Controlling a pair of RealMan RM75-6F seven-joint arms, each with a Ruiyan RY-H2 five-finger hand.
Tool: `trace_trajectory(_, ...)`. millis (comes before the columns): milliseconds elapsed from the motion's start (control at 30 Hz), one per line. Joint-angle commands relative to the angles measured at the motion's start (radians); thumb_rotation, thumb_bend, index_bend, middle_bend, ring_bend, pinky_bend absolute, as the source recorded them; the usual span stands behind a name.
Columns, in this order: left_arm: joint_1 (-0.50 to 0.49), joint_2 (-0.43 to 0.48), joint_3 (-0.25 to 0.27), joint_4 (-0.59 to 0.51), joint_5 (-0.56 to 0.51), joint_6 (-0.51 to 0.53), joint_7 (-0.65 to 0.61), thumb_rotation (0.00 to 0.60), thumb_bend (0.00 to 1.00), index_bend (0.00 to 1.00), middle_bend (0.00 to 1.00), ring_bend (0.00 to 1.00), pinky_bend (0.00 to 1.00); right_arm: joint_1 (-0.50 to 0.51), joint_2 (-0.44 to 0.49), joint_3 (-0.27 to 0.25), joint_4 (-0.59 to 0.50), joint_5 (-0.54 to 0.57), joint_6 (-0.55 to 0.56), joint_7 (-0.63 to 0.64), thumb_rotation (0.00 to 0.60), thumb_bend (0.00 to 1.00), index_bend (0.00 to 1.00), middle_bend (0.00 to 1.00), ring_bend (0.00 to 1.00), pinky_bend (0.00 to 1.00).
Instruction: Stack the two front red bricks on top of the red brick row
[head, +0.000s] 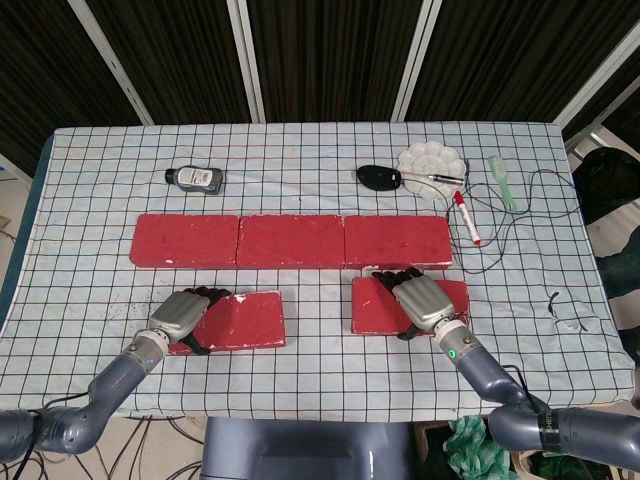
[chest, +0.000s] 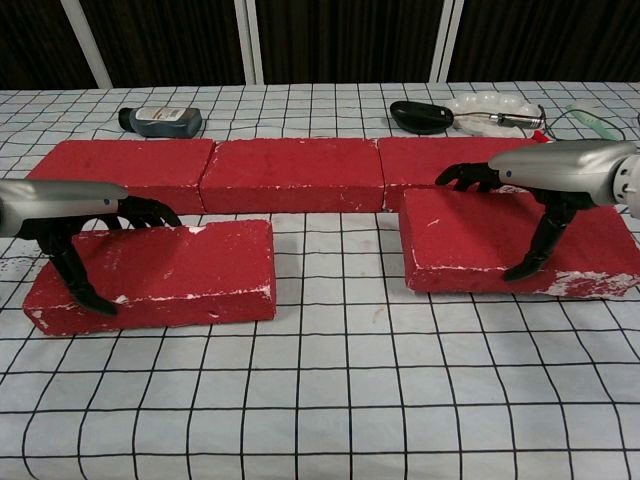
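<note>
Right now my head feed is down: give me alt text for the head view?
Both hands sit over the front bricks: left hand on the left front brick, right hand on the right front brick. Behind them lies the unstacked three-brick red row.

No readable text in either view. Dark bottle (head: 194, 178) at far left of the table has a pale label, but its print is too small and blurred to make out. Red marker (head: 467, 218) at far right shows no legible marking. Red bricks of the back row (head: 290, 241) and the two near bricks carry no lettering, only white scuffs
</note>
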Motion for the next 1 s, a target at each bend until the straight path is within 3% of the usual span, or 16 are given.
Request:
trace_trajectory(33, 0.0, 0.017, 0.001, -0.005, 0.023, -0.011, -0.014, 0.6, 0.24, 0.14, 0.2, 0.1, 0.25, 0.0, -0.003, -0.002, -0.001, -0.002, 0.002, -0.005, 0.6, 0.05, 0.07, 0.19, 0.21, 0.14)
trace_trajectory(600, 0.002, 0.059, 0.002, 0.003, 0.087, -0.045, -0.07, 0.6, 0.24, 0.14, 0.19, 0.1, 0.23, 0.003, -0.011, -0.003, 0.001, 0.002, 0.017, -0.044, 0.6, 0.05, 0.07, 0.19, 0.21, 0.14)
trace_trajectory(867, -0.011, 0.121, -0.025, -0.011, 0.12, -0.068, -0.114, 0.6, 0.24, 0.14, 0.19, 0.1, 0.23, 0.004, 0.065, 0.008, -0.041, 0.009, 0.013, -0.038, 0.6, 0.05, 0.07, 0.19, 0.21, 0.14)
trace_trajectory(1000, -0.032, 0.167, -0.052, -0.003, 0.131, -0.078, -0.122, 0.6, 0.24, 0.14, 0.19, 0.1, 0.23, 0.01, 0.138, 0.038, -0.1, 0.005, 0.009, -0.008, 0.6, 0.05, 0.07, 0.19, 0.21, 0.14)
